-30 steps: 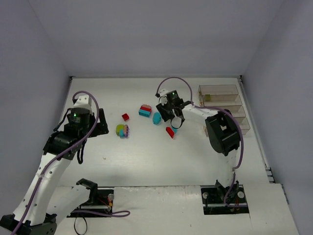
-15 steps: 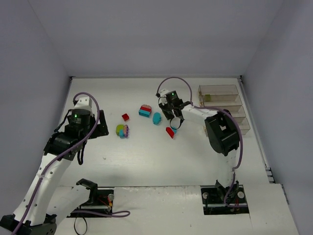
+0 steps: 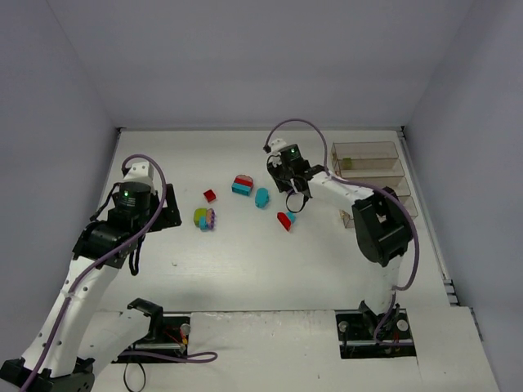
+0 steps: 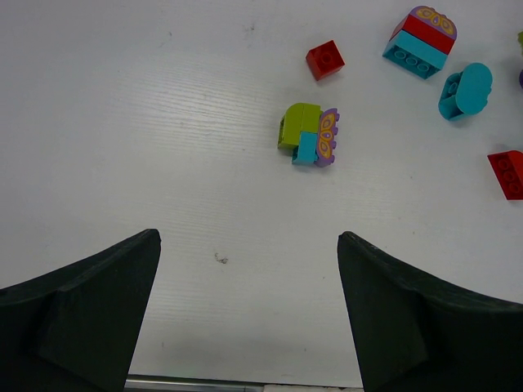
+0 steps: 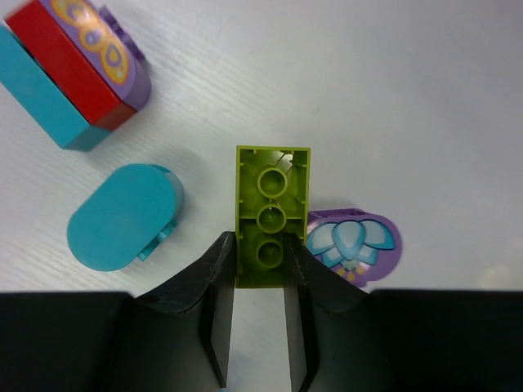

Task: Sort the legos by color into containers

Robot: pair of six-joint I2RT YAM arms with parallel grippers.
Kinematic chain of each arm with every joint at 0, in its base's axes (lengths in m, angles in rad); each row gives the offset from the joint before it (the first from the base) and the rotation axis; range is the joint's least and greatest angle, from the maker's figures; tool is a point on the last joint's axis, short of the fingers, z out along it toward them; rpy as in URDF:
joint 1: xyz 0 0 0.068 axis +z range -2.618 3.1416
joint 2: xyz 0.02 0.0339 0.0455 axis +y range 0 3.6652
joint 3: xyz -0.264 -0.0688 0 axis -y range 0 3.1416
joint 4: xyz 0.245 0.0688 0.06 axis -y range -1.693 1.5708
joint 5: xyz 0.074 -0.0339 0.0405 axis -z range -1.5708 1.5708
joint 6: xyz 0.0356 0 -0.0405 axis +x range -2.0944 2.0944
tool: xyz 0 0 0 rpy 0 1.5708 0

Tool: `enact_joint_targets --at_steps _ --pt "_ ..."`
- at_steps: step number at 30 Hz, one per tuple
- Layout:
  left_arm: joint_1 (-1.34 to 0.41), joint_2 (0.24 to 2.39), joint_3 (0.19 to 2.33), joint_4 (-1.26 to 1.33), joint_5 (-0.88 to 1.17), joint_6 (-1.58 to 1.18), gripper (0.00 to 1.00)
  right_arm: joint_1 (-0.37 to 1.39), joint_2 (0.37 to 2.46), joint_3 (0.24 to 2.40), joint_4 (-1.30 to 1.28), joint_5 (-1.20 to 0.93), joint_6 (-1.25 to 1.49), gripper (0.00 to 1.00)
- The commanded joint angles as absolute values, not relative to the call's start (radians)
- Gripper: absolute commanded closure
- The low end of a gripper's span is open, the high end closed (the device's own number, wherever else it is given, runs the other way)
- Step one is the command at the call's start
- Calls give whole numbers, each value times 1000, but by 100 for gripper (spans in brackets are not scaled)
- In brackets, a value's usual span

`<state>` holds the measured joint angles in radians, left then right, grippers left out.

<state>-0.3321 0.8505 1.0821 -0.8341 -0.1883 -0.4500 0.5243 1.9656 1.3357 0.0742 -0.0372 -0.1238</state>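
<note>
I find the right gripper (image 5: 260,245) pinching the lime green brick (image 5: 272,204) by its near end, its long sides between the fingers, over mid-table and well apart from the containers (image 3: 365,152). I judge it light, rigid and slick-walled, so an end grip may let it pivot. The left gripper (image 4: 248,238) is spread and holds nothing.

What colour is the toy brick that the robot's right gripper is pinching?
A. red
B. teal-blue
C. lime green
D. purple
C: in the right wrist view the right gripper is shut on a long lime green plastic brick, one finger on each long side.
</note>
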Motion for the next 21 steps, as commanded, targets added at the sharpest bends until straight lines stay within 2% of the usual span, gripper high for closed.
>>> enact_joint_targets --at_steps 1,7,11,21 --pt "-334 845 1089 -813 -201 -460 17 500 1812 1410 141 49 -72 100" --pt "-336 839 1085 -810 -201 -468 17 367 1770 1443 144 191 93 100" --pt "-336 836 1083 -816 -202 -471 17 234 1770 1453 101 328 297 100" --pt "-334 836 1085 -824 -219 -479 17 35 1861 1520 15 359 633 100"
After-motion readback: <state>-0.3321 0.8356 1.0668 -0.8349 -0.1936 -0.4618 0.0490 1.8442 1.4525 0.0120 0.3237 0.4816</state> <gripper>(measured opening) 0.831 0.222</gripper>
